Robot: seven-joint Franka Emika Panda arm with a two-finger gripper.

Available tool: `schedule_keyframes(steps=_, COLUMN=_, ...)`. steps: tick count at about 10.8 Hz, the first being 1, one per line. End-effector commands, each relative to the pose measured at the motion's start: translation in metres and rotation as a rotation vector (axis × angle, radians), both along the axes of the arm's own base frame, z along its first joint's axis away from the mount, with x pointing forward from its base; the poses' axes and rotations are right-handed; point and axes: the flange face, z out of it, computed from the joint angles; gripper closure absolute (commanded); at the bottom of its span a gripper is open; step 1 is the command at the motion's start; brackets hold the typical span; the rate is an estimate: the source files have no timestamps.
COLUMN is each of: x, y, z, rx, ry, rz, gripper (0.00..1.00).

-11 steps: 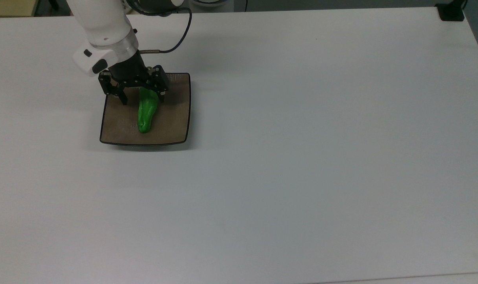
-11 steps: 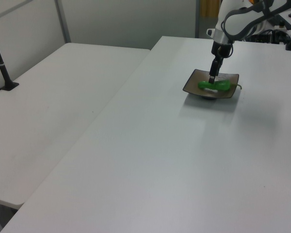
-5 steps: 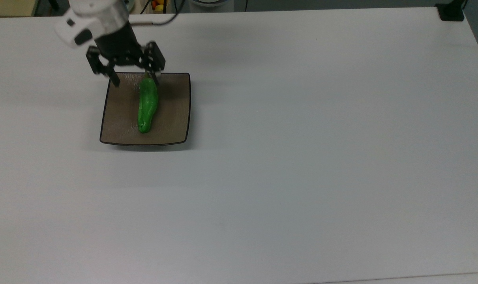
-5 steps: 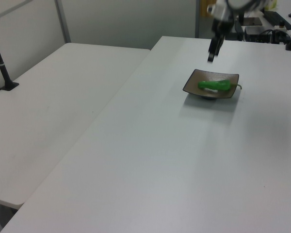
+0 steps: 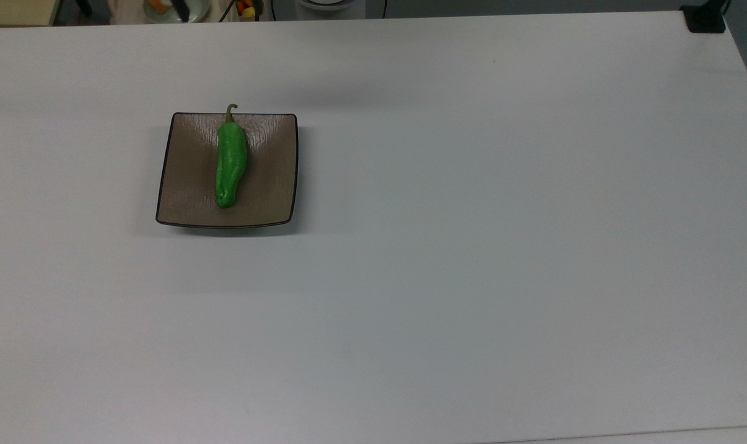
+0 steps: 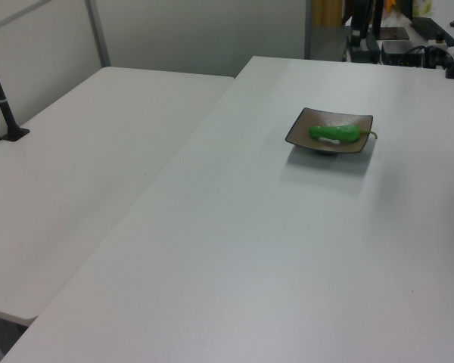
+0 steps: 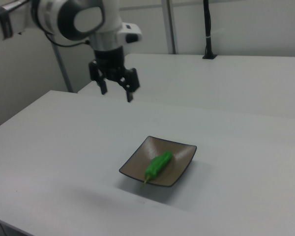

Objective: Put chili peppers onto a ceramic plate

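Now that the gripper (image 7: 116, 93) has risen well clear of the plate (image 5: 188, 185), fingers spread and holding nothing, the placing looks done. One green pepper (image 5: 230, 163) lies along the plate's middle, its stem apparently poking over the rim. Count: one pepper, one plate, on the white table (image 5: 472, 246).
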Motion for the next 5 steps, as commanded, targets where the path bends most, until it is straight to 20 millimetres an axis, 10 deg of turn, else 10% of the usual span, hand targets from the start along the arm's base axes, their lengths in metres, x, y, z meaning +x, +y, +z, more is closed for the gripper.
schedule_keyframes(steps=1, x=-0.006, y=0.061, z=0.009, rx=-0.030, ry=0.006, rz=0.021, gripper=0.00)
schedule_keyframes(steps=5, x=0.007, y=0.096, z=-0.017, rx=-0.076, ry=-0.064, rz=0.079, gripper=0.00)
